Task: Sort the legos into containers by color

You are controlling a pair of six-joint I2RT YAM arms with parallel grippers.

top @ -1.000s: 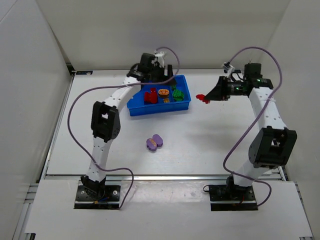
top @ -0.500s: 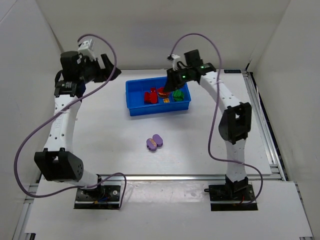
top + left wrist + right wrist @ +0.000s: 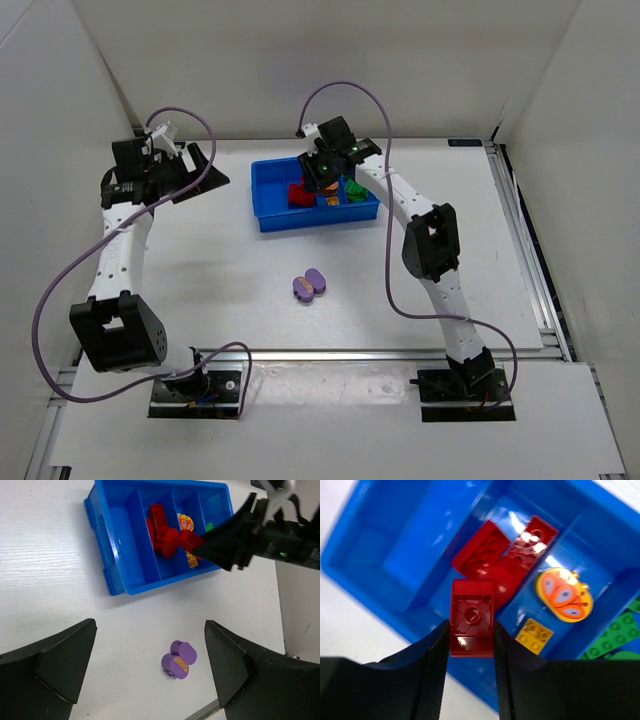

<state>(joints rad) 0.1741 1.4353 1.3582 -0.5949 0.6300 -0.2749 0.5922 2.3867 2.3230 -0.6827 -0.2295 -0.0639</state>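
Observation:
My right gripper (image 3: 322,172) is shut on a red lego (image 3: 471,630) and holds it over the front part of the blue tray (image 3: 268,217), above its second compartment from the left. That compartment holds two or three red legos (image 3: 505,550). The one beside it holds an orange oval (image 3: 565,595) and a yellow brick (image 3: 534,632). Green legos (image 3: 615,635) lie in the compartment beyond. Two purple oval legos (image 3: 309,285) lie together on the table in front of the tray, also in the left wrist view (image 3: 178,659). My left gripper (image 3: 205,172) is open and empty, left of the tray.
White walls enclose the table at the back and both sides. The tray's leftmost compartment (image 3: 117,525) holds nothing. The right arm (image 3: 400,200) reaches across from the right over the tray's right half.
The right gripper swung left from beside the tray to over it, carrying the red lego. The left arm drew back from the tray to the far left.

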